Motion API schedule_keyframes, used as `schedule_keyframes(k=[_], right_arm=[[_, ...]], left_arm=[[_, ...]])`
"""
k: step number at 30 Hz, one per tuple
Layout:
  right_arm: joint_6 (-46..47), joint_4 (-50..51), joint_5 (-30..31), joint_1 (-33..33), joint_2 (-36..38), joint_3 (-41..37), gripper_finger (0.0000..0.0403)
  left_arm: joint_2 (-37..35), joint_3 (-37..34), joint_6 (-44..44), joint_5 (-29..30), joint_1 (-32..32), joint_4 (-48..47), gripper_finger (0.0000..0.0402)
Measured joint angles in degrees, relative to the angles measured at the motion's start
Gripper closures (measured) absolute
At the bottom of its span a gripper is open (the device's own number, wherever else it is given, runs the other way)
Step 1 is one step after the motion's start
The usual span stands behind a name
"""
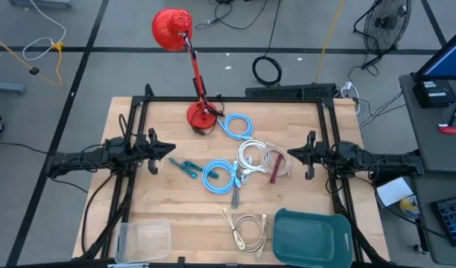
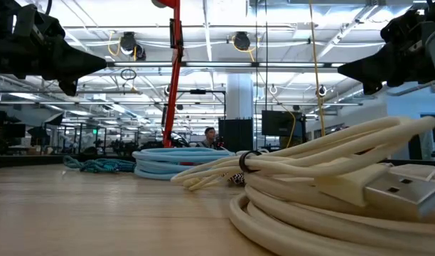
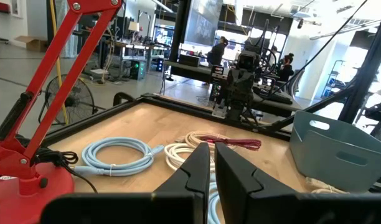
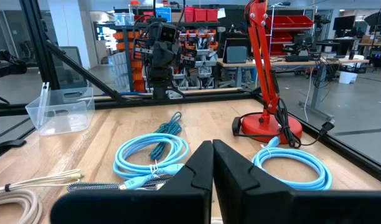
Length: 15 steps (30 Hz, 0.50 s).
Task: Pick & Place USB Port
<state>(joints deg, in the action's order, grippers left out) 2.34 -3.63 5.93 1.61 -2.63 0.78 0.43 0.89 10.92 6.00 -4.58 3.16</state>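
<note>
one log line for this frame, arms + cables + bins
left gripper: shut, raised, empty | right gripper: shut, raised, empty | cables: coiled mid-table, untouched | green bin: near edge | clear bin: near edge

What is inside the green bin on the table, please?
The green bin shows only its bare inner floor from above; nothing lies inside. A beige cable rests beside it, outside.

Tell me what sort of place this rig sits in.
Likely a robotics lab or workshop: an open hall with workbenches, red parts bins on shelving, a floor fan, and people working behind the table.
</note>
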Motion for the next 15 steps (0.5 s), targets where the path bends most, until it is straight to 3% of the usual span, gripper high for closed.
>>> schedule_keyframes(k=[9, 15], right_arm=[[-0.3, 0.0, 0.0, 0.0, 0.0, 0.0, 0.0403], [-21.5, -1.6, 0.0, 0.0, 0.0, 0.0, 0.0403]], left_arm=[[0.0, 0.0, 0.0, 0.0, 0.0, 0.0, 0.0376], [0.0, 0.0, 0.0, 0.0, 0.0, 0.0, 0.0376]])
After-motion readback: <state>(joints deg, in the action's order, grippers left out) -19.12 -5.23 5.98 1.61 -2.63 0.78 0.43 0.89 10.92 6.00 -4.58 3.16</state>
